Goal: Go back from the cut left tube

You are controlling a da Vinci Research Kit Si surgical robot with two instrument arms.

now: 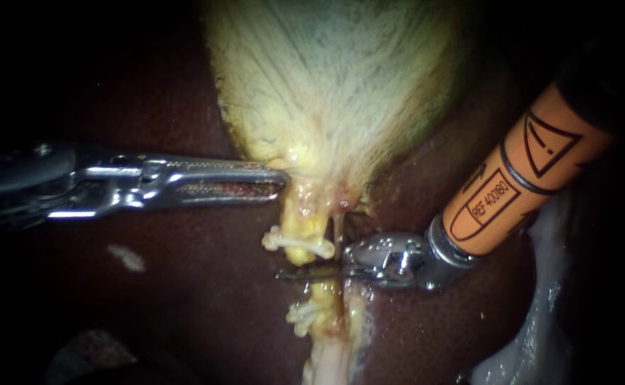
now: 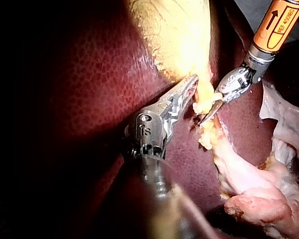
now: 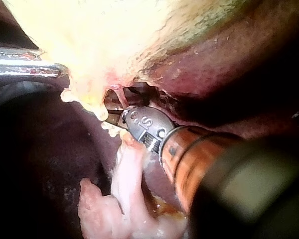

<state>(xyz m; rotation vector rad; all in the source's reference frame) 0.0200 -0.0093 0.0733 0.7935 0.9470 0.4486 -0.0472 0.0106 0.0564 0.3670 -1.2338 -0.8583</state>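
- Withdrawing is the step in hand: the right instrument point(image 1: 295, 273), a silver wrist on an orange-sleeved shaft, has its thin blades lying in the gap between the two ends of the cut left tube point(image 1: 304, 214). The blades appear to be together and hold nothing.
- That tube is a yellowish fatty cord just near of the gallbladder point(image 1: 341, 85), a pale, yellow-white sac. Its far stump carries the far clip point(image 1: 298, 244), a white plastic one, and its near stump carries the near clip point(image 1: 302, 314) of the same kind. Both clips sit just beside the blades.
- If the blades swing toward either stump instead of drawing back to the right along the shaft, the tips could probably catch a clip and loosen it.
- A thin pale strand point(image 1: 338, 232) runs just right of the far stump, close to the silver wrist. A dragging or lifting exit could nick or tear it.
- The left instrument point(image 1: 277, 180), with long silver jaws, seems clamped on the gallbladder's near edge. A slip or tug there would likely pull the far stump against the blades.
- The dark red liver point(image 1: 184, 285) lies under the blades, so dipping them on the way out could score its surface.
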